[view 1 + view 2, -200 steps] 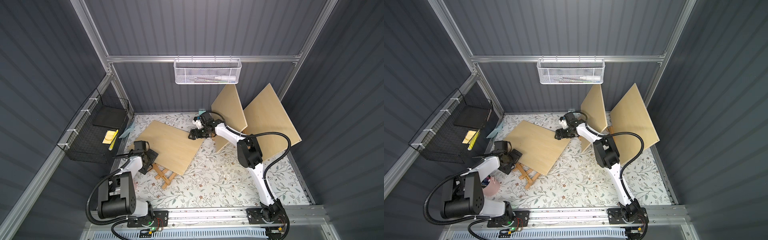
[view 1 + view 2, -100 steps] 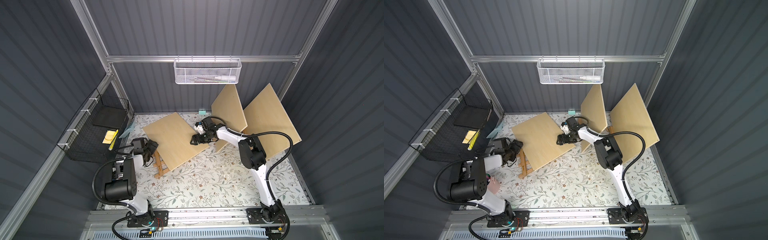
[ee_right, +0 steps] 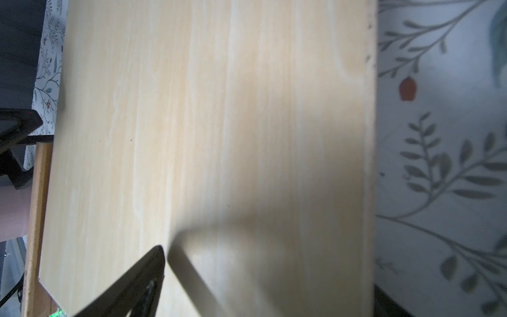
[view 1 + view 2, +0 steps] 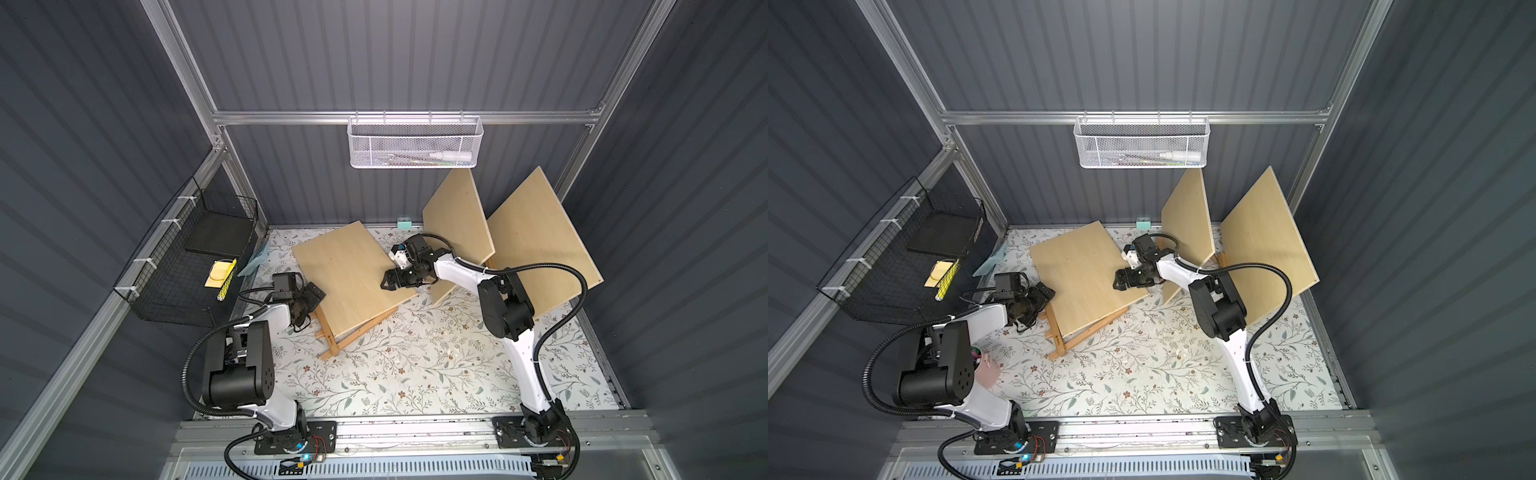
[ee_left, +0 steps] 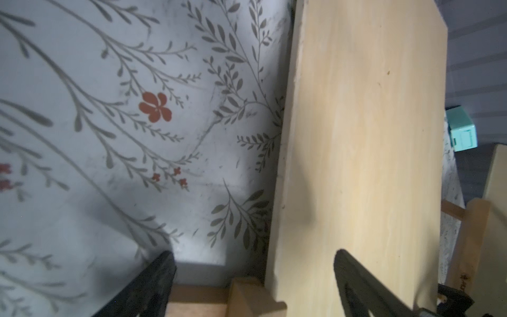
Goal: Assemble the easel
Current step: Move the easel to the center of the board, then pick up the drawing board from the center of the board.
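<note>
Left gripper (image 4: 315,294): you've got the jaws spread wide with nothing clamped. In its wrist view the two fingers (image 5: 153,282) straddle the left edge of the board (image 5: 356,137) and the end of a bar of the easel (image 5: 247,299). One finger sits over the table (image 5: 109,137), the other over the board's face. You can't tell from that view whether either finger touches wood.

Right gripper (image 4: 387,284): also wide, holding nothing. It sits at the board's right edge. Its wrist view shows one finger (image 3: 142,282) low over the face, with its shadow right beside the tip. The other finger is mostly out of frame past the edge.

Both top views show the board tilted on the easel, left of the table's middle and toward the back. The easel's legs stick out from under the board's near edge onto the floral cover.

Around it:
- A second board (image 4: 457,224) and a third board (image 4: 540,249) lean at back right, behind the right arm.
- A teal box (image 4: 404,223) sits against the back wall, between the first and second boards.
- A white mesh basket (image 4: 415,145) hangs on the back rail.
- A black wire basket (image 4: 174,282) hangs on the left wall.
</note>
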